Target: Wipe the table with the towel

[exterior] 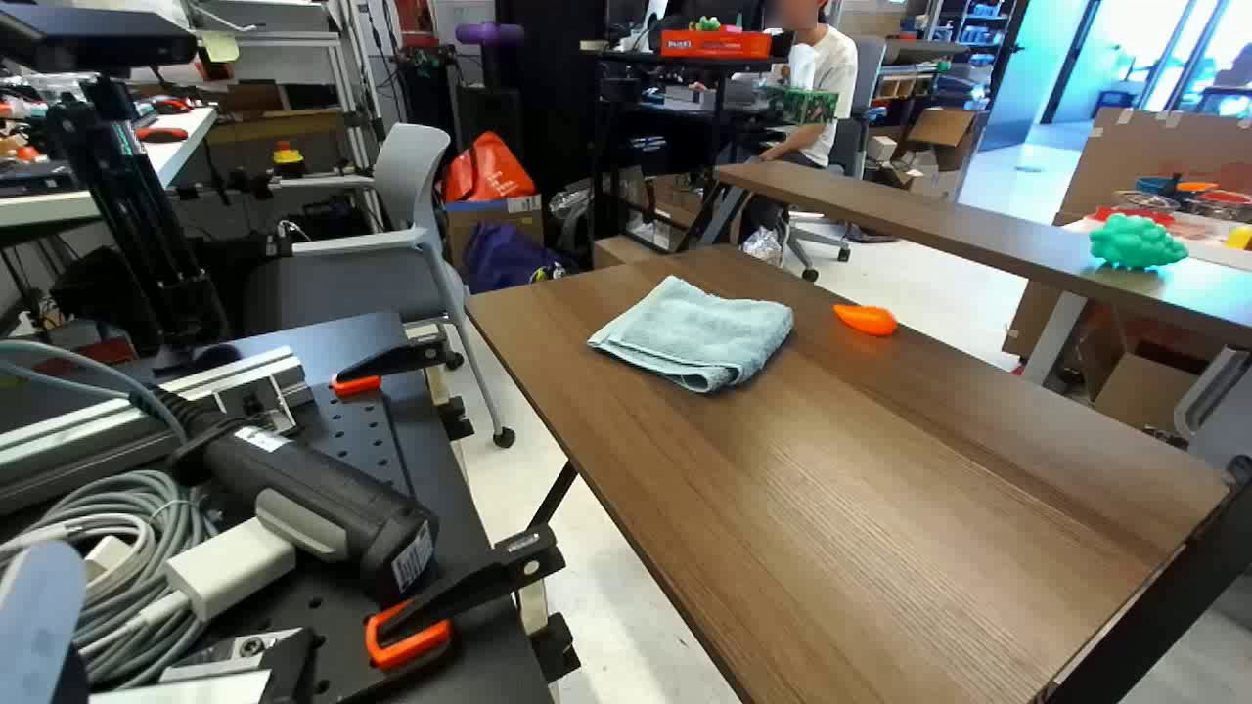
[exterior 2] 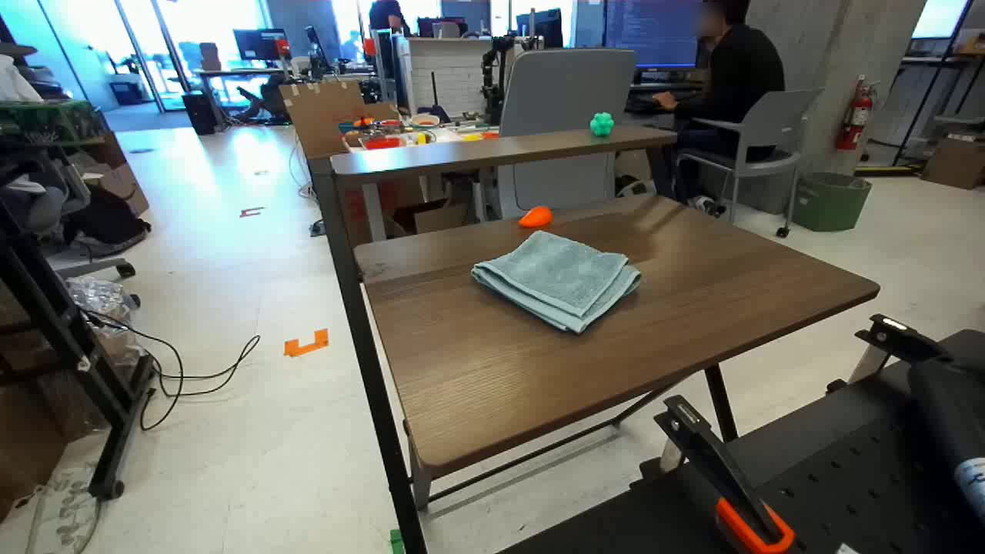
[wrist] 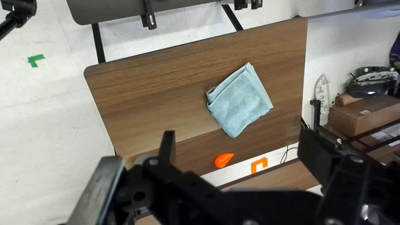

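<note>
The towel is a folded light blue-grey cloth. It lies on the brown wood-grain table in both exterior views, with the towel (exterior: 696, 332) and the table (exterior: 841, 489) in an exterior view, and the towel (exterior 2: 555, 277) and the table (exterior 2: 492, 400) also in an exterior view. In the wrist view the towel (wrist: 240, 103) lies right of the middle of the table (wrist: 150, 103). My gripper (wrist: 236, 134) shows only in the wrist view. Its fingers are wide apart with nothing held between them. It is above the table and apart from the towel.
A small orange object (exterior: 866, 319) lies near the table's edge beside the towel. A raised shelf (exterior 2: 462, 156) runs along that side and carries a green bumpy object (exterior 2: 602, 125). A black bench (exterior: 323, 626) with clamps, cables and a dark handheld tool stands across a gap.
</note>
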Robot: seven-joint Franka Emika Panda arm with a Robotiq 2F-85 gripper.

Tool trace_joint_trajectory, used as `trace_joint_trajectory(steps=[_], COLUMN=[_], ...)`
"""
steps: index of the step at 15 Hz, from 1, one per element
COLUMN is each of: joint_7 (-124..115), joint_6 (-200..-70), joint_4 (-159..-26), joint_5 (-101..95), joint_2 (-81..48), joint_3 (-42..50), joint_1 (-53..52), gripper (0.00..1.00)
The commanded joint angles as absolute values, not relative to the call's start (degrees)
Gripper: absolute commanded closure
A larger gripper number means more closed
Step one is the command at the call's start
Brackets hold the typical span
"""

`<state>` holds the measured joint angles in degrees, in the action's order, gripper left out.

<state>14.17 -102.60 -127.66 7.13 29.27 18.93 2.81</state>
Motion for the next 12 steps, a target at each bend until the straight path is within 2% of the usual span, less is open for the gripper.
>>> trace_joint_trajectory(steps=[1,4,7,12], joint_7=[15.0,15.0,11.8,4.8], joint_6=[-102.4,-102.4,-102.8,-115.7], joint_4=[-127.4,-127.3,-125.3,-126.8], joint_5=[8.0,8.0,10.2,18.0], joint_2=[28.9,28.9,23.0,11.5], joint_3=[17.4,17.4,15.7,10.4], joint_1=[4.8,4.8,3.1,2.2], gripper=[0.0,0.0,0.0,0.0])
